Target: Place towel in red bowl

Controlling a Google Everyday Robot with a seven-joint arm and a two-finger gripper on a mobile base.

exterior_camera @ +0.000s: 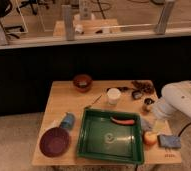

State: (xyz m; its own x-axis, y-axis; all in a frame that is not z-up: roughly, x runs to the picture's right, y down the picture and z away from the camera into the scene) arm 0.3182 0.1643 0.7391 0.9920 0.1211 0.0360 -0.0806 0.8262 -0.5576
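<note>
A dark red bowl [55, 141] sits at the table's front left corner. A smaller brown-red bowl [82, 81] stands at the back. A blue folded cloth-like pad [169, 141], possibly the towel, lies at the front right corner. A pale patch [158, 126] lies between it and the green tray [95, 150]; I cannot tell what it is. My white arm [181, 102] reaches in from the right. Its gripper [149, 119] hangs well above the table by the tray's right edge.
The green tray holds a red elongated item [123, 120]. A white cup [113, 95] stands behind the tray and a blue cup-like object [67, 120] lies left of it. An orange fruit [150, 138] sits right of the tray. Dark small items [141, 89] lie at the back right.
</note>
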